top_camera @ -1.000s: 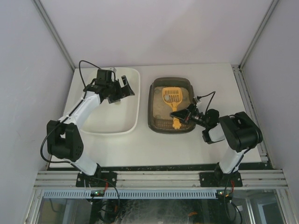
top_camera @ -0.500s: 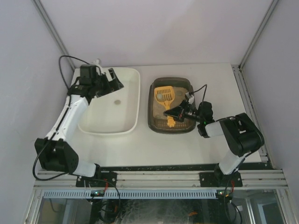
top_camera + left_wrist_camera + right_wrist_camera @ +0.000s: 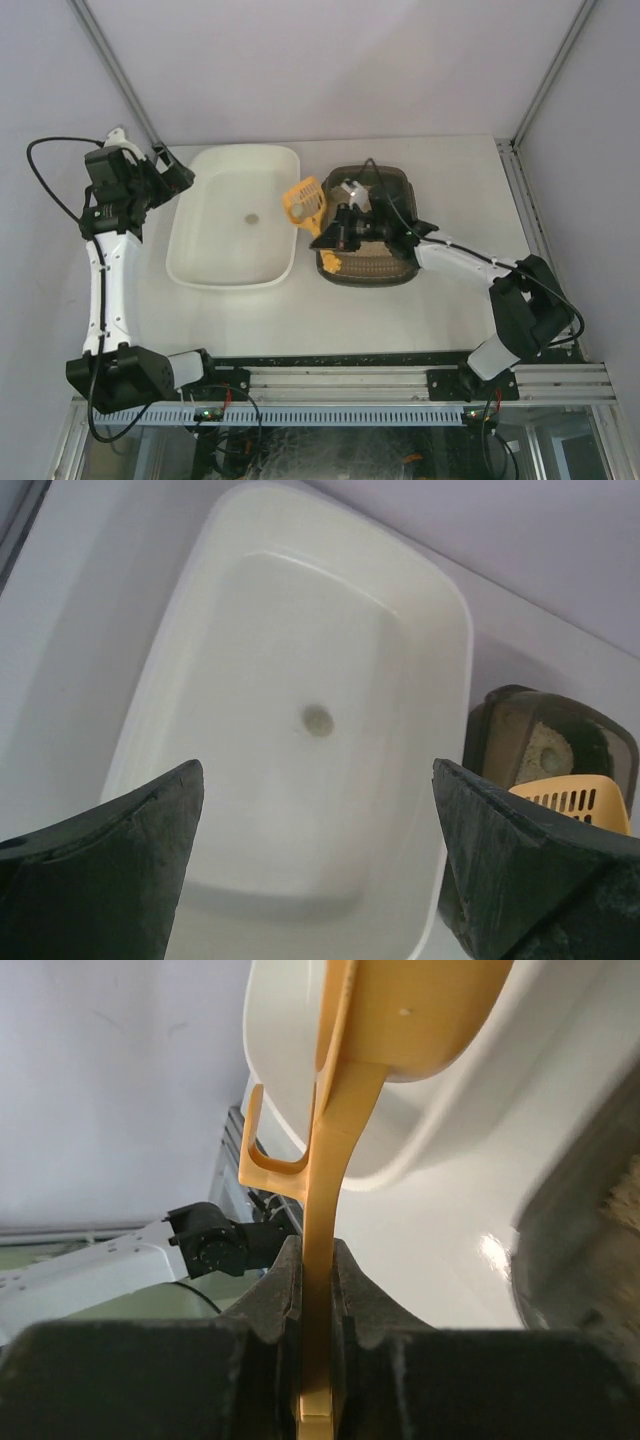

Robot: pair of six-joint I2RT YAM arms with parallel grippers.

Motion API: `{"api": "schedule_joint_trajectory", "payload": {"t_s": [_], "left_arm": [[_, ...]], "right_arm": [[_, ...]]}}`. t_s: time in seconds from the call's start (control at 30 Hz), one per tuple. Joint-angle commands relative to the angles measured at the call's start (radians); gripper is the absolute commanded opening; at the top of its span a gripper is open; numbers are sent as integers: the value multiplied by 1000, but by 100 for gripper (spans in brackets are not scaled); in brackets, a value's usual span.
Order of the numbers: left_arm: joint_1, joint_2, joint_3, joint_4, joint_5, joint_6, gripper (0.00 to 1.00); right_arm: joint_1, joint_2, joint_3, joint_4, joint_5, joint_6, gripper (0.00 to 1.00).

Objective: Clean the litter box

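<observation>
Overhead and wrist views of the emptying stage of litter-box cleaning. Litter box sits on the tabletop right of centre, its long side just beside the tub at its 9 o'clock, with beige litter showing at its near end. Right gripper is pressed together on the thin handle of the yellow scoop. The right wrist view shows both fingers flat against the handle with no gap. The slotted head lies at 10 o'clock from the box, over the tub's right rim and tilted. Whether it carries any load cannot be told. One small clump lies near the tub's centre. Left gripper hangs spread wide and holding nothing at 10 o'clock from the tub, well apart from the scoop.

Judged step: tipping sifted waste into the tub. To do it well:
- carry the head fully past the rim toward 9 o'clock before rolling the wrist, so that nothing drops on the rim or into the gap between tub and box
- keep the head clear of the rim, since a knock could twist so narrow a handle in the pinch
- roll slowly about the handle's axis, then pause with the slots facing down
- keep the left arm parked where it is, out of the sweep
</observation>
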Motion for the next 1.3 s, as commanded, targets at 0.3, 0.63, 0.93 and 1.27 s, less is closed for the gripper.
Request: {"api": "schedule_joint_trajectory", "payload": {"t_s": [0.3, 0.63, 0.93, 1.27], "left_arm": [[119, 8, -3, -100, 142, 106, 100], [121, -15, -48, -105, 151, 140, 100], [122, 26, 34, -117, 66, 104, 100], [-52, 230, 210, -60, 47, -186, 100]], "right_arm": [[345, 264, 701, -961, 601, -499, 0], [602, 525, 1039, -1191, 1334, -734, 0], [643, 535, 1055, -1151, 1474, -836, 0], [519, 357, 1025, -1284, 1435, -699, 0]]}}
